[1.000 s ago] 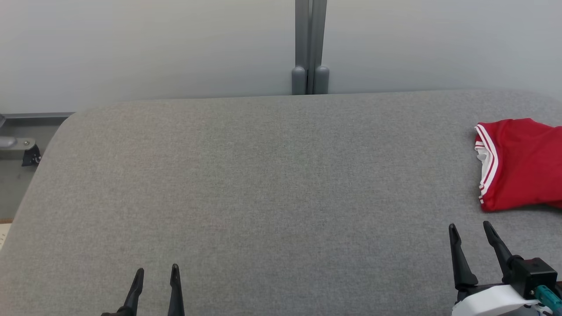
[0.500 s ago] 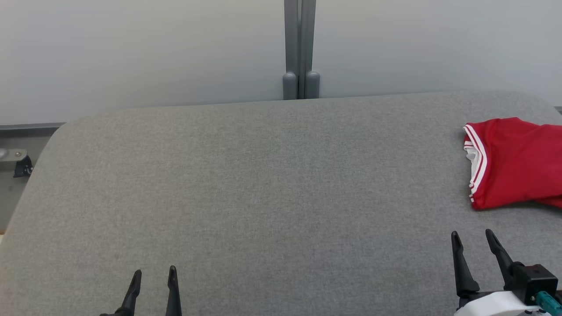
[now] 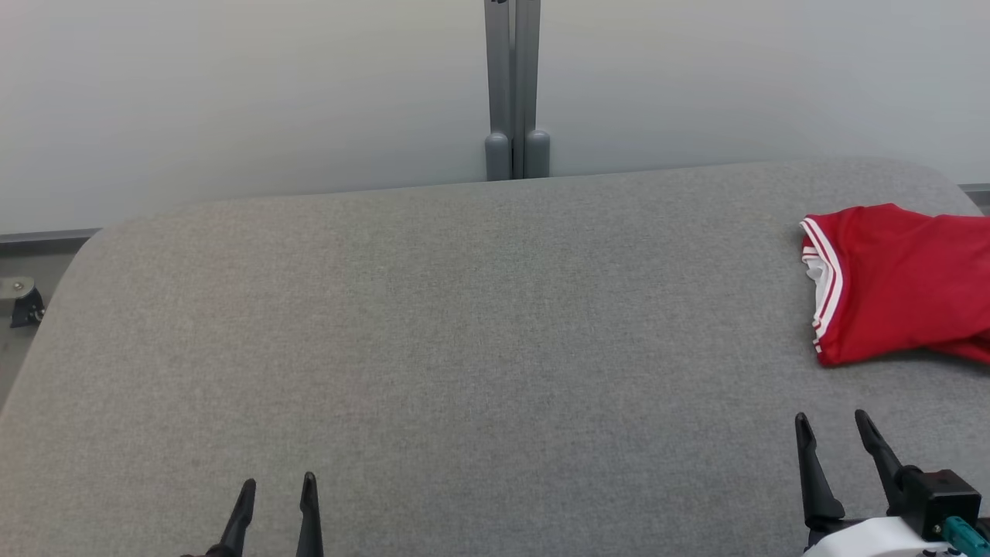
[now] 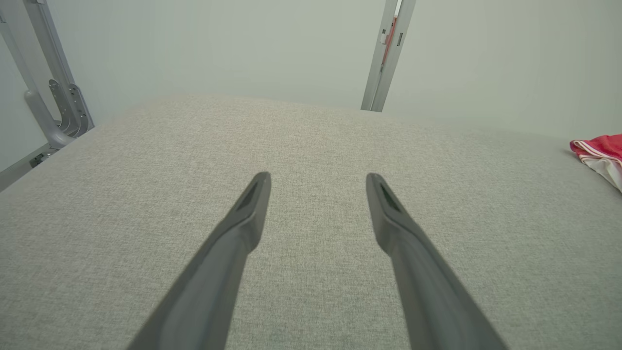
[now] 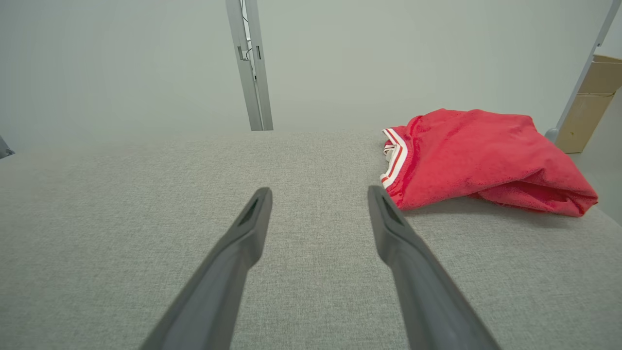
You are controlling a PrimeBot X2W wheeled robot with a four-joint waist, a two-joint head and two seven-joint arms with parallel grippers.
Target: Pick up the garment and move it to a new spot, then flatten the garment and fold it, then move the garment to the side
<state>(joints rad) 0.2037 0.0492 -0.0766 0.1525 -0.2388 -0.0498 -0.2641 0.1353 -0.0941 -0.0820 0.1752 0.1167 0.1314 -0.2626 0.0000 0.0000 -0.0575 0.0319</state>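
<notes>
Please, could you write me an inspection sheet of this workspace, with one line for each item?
Surface: grey fabric-covered table with rounded far corners.
Job's things: red garment with white-striped trim, bunched rather than spread flat, near the table's right end.
Clutter: nothing seen.
Grippers: left gripper and right gripper both have open jaws and hold nothing. The right one is nearer the garment but apart from it.
Cables: nothing seen.
Surroundings: pale wall, grey post behind the table, cardboard box beyond the right end.
</notes>
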